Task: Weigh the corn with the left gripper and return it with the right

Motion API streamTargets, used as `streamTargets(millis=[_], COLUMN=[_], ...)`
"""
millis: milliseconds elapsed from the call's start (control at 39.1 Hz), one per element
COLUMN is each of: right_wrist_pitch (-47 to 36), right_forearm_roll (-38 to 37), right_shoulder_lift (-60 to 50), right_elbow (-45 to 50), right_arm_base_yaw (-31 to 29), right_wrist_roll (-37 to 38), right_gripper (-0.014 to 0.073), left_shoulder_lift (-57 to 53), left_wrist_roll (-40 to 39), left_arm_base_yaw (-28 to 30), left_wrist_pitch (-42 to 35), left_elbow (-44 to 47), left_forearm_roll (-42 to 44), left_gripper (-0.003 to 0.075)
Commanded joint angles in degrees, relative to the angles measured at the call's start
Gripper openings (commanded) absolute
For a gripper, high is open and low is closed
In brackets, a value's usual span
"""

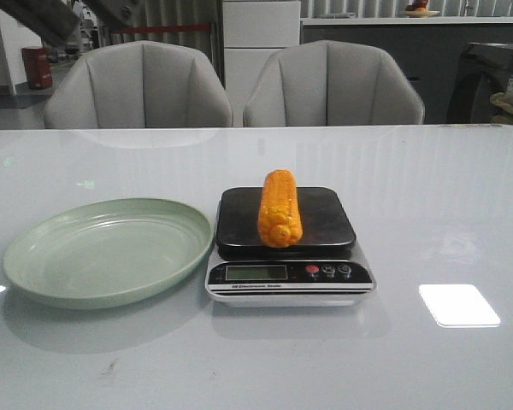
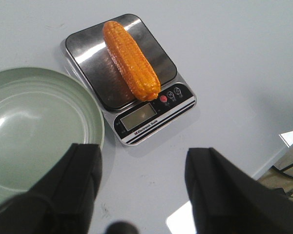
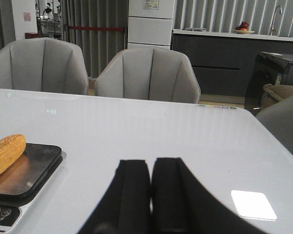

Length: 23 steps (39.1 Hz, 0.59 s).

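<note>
The orange-yellow corn [image 1: 280, 207] lies lengthwise on the black platform of a kitchen scale [image 1: 325, 282] at the table's middle. It also shows in the left wrist view [image 2: 130, 59] and at the edge of the right wrist view [image 3: 5, 155]. My left gripper [image 2: 144, 153] is open and empty, raised above the table in front of the scale and the plate, apart from the corn. My right gripper [image 3: 150, 163] is shut and empty, high over the table to the right of the scale. Only the left gripper shows in the front view.
A pale green plate [image 1: 34, 256] lies left of the scale, touching or nearly touching it; its rim shows in the left wrist view [image 2: 95, 109]. Two grey chairs [image 1: 333, 85] stand behind the table. The table's edge shows beside the left gripper [image 2: 278, 156].
</note>
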Motion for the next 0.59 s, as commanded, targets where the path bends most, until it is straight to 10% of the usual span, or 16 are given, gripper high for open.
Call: streamTargets(millis=[0,562], right_wrist_pitch=[-4.9,-4.9], right_forearm_roll=[-0.7,-0.7], right_shoulder_lift=[-1.1,-1.0], right_elbow=[0.6,0.6], right_arm_base_yaw=[-0.5,-0.5], right_wrist_roll=[-0.4,-0.4], right_gripper=[0.0169,0.0169], left_shoulder_lift=[-7.6,-44.7], left_wrist_roll=[0.1,0.1], left_arm_base_yaw=[0.2,0.2], left_wrist_pitch=[-3.6,4.2], left_elbow=[2.4,17.7], left_forearm_roll=[-0.6,5.6], left_gripper=[0.0387,0.0301])
